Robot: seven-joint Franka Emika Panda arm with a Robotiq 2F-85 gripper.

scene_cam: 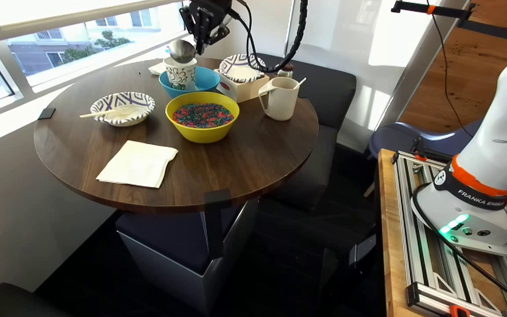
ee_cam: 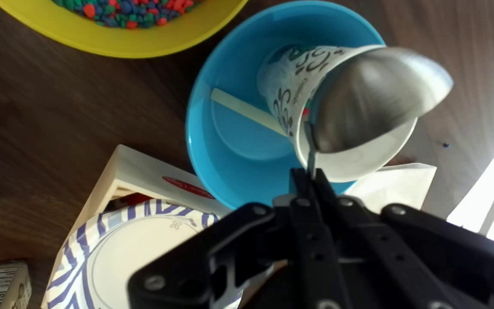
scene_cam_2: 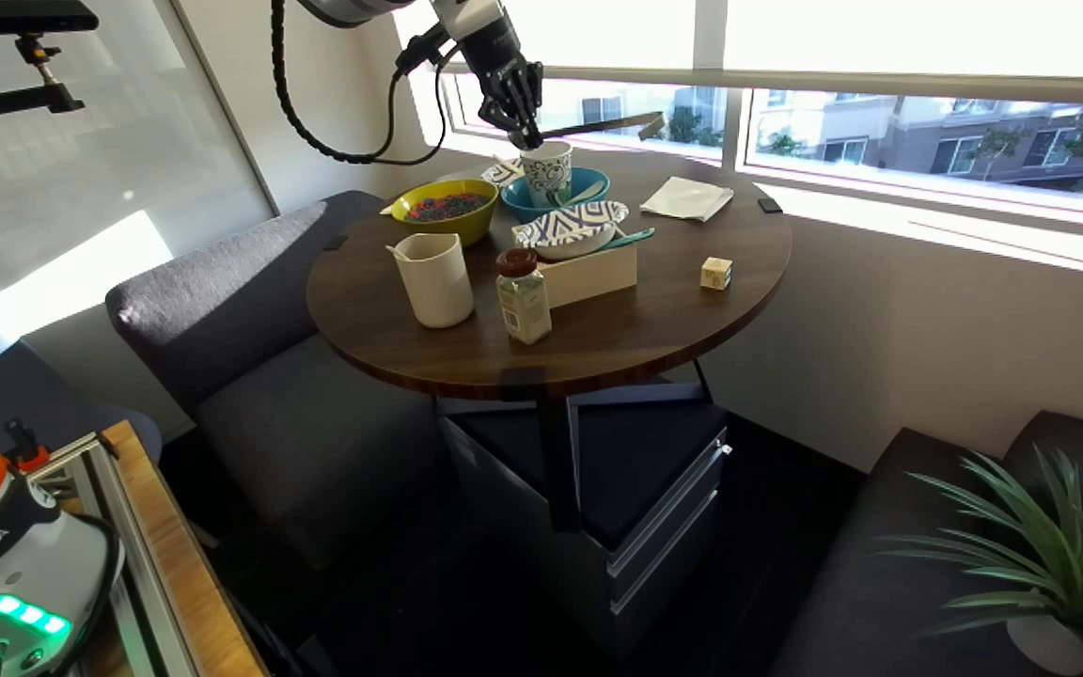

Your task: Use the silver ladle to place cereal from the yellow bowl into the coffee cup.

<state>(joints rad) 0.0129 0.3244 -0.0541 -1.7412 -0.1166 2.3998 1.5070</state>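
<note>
Pincer (ee_cam: pixel 311 180) gripping ladle (ee_cam: pixel 378 101), shiny silver, round-scooped

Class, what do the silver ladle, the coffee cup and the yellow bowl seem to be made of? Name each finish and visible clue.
Silver ladle: metal, perhaps stainless steel, smooth and shiny, with bright highlights on its curve.
Coffee cup: probably paper, fairly matte; its tapered wall carries printed scrolls.
Yellow bowl: likely plastic, smooth, judging by its even colour and soft sheen.
</note>
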